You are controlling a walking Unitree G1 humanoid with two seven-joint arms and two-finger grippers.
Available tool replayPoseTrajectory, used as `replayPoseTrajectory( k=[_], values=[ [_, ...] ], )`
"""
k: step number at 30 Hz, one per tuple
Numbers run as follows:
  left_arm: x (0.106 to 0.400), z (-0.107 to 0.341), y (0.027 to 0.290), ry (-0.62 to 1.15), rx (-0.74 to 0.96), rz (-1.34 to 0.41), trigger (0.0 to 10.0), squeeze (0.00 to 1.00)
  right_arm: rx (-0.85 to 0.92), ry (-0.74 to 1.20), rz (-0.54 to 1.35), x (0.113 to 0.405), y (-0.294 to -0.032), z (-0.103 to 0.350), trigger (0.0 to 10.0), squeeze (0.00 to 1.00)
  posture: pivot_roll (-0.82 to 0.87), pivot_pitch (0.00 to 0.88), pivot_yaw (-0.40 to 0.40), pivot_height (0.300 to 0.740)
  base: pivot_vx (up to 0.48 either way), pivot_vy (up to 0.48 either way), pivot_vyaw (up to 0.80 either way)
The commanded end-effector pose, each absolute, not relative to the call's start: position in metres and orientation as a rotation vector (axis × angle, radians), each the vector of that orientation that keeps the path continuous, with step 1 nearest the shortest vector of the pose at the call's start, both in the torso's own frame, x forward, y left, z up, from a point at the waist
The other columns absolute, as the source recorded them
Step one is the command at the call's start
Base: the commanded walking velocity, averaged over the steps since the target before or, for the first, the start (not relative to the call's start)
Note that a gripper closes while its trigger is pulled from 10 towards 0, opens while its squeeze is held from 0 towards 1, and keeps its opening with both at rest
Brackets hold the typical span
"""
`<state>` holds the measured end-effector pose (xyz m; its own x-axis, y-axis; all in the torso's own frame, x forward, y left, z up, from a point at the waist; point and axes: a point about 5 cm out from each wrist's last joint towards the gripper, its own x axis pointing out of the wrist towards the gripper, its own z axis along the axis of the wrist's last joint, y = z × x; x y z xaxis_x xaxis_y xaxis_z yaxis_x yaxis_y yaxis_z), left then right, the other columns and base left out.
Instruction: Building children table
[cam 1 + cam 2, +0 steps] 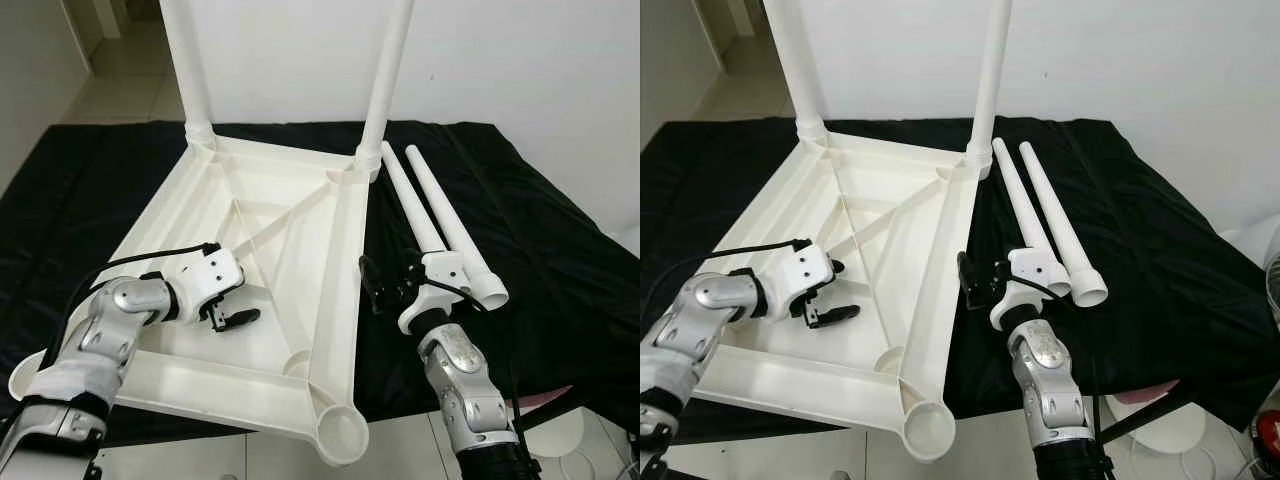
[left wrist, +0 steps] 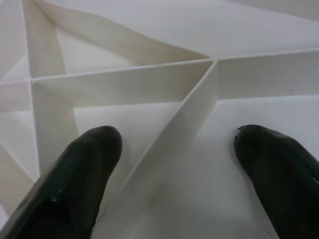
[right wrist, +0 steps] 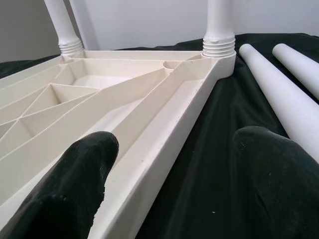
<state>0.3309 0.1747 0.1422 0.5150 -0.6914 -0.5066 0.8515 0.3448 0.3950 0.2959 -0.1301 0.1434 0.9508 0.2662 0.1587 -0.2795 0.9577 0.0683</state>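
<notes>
A white plastic table top (image 1: 340, 250) lies upside down on black cloth. Two legs (image 1: 185, 60) (image 1: 390, 70) stand screwed into its far corners. The near right corner socket (image 1: 340, 432) holds nothing. Two loose legs (image 1: 412, 200) (image 1: 446, 210) lie side by side on the cloth to the right. My left gripper (image 1: 232, 316) hovers open over the ribbed underside near the front left, with a diagonal rib (image 2: 169, 144) below the gap between its fingers. My right gripper (image 1: 386, 285) is open and low beside the top's right rim (image 3: 164, 134), near the loose legs' thick ends.
The black cloth (image 1: 540, 240) covers a low platform that ends just in front of me, with pale floor (image 1: 400, 450) below. A white wall (image 1: 520, 60) rises close behind. A white round object (image 1: 585, 440) sits on the floor at the front right.
</notes>
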Motion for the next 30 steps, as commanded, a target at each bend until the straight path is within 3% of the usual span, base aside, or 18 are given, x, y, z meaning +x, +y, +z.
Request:
replayPoseTrajectory(
  k=[1, 2, 3, 5, 6, 7, 8, 9, 10, 25, 26, 29, 30],
  values=[
    [0.340, 0.133, 0.185, 0.282, 0.657, -0.771, 8.4, 0.35, 0.080, -0.140, 0.279, 0.294, -0.131, 0.141, 10.0, 0.00, 0.05, 0.053, -0.002, 0.740, 0.000, 0.000, 0.00],
    [0.343, 0.132, 0.188, 0.309, 0.654, -0.748, 9.6, 0.03, 0.080, -0.139, 0.277, 0.293, -0.131, 0.140, 10.0, 0.00, 0.05, 0.053, 0.001, 0.740, 0.000, 0.000, 0.00],
    [0.343, 0.132, 0.188, 0.309, 0.654, -0.748, 9.6, 0.03, 0.080, -0.139, 0.277, 0.293, -0.131, 0.140, 10.0, 0.00, 0.05, 0.053, 0.001, 0.740, 0.000, 0.000, 0.00],
    [0.348, 0.133, 0.190, 0.331, 0.657, -0.725, 7.8, 0.00, 0.080, -0.138, 0.274, 0.292, -0.131, 0.140, 10.0, 0.00, 0.05, 0.054, 0.006, 0.740, 0.000, 0.000, 0.00],
    [0.348, 0.133, 0.190, 0.331, 0.657, -0.725, 7.8, 0.00, 0.080, -0.138, 0.274, 0.292, -0.131, 0.140, 10.0, 0.00, 0.05, 0.054, 0.006, 0.740, 0.000, 0.000, 0.00],
    [0.351, 0.135, 0.192, 0.341, 0.649, -0.706, 4.5, 0.00, 0.080, -0.137, 0.272, 0.292, -0.132, 0.139, 10.0, 0.00, 0.04, 0.053, 0.009, 0.740, 0.000, 0.000, 0.00],
    [0.351, 0.135, 0.192, 0.341, 0.649, -0.706, 4.5, 0.00, 0.080, -0.137, 0.272, 0.292, -0.132, 0.139, 10.0, 0.00, 0.04, 0.053, 0.009, 0.740, 0.000, 0.000, 0.00],
    [0.353, 0.136, 0.192, 0.348, 0.644, -0.692, 3.3, 0.00, 0.079, -0.137, 0.269, 0.292, -0.132, 0.139, 10.0, 0.00, 0.04, 0.052, 0.011, 0.740, 0.000, 0.000, 0.00],
    [0.356, 0.138, 0.194, 0.355, 0.645, -0.668, 0.0, 0.00, 0.080, -0.137, 0.267, 0.291, -0.131, 0.139, 10.0, 0.00, 0.04, 0.052, 0.013, 0.740, 0.000, 0.000, 0.00],
    [0.371, 0.150, 0.185, 0.325, 0.642, -0.610, 0.0, 0.00, 0.086, -0.136, 0.261, 0.290, -0.131, 0.138, 10.0, 0.00, 0.04, 0.055, 0.017, 0.740, 0.000, 0.000, 0.00],
    [0.373, 0.151, 0.183, 0.316, 0.643, -0.603, 0.9, 0.00, 0.087, -0.135, 0.262, 0.290, -0.131, 0.138, 10.0, 0.00, 0.04, 0.055, 0.017, 0.740, 0.000, 0.000, 0.00],
    [0.376, 0.155, 0.179, 0.288, 0.653, -0.608, 0.9, 0.00, 0.088, -0.136, 0.262, 0.291, -0.130, 0.138, 10.0, 0.00, 0.04, 0.054, 0.017, 0.740, 0.000, 0.000, 0.00],
    [0.376, 0.155, 0.177, 0.279, 0.669, -0.623, 8.2, 0.00, 0.088, -0.136, 0.262, 0.290, -0.130, 0.138, 10.0, 0.00, 0.04, 0.056, 0.018, 0.740, 0.000, 0.000, 0.00]
  ],
)
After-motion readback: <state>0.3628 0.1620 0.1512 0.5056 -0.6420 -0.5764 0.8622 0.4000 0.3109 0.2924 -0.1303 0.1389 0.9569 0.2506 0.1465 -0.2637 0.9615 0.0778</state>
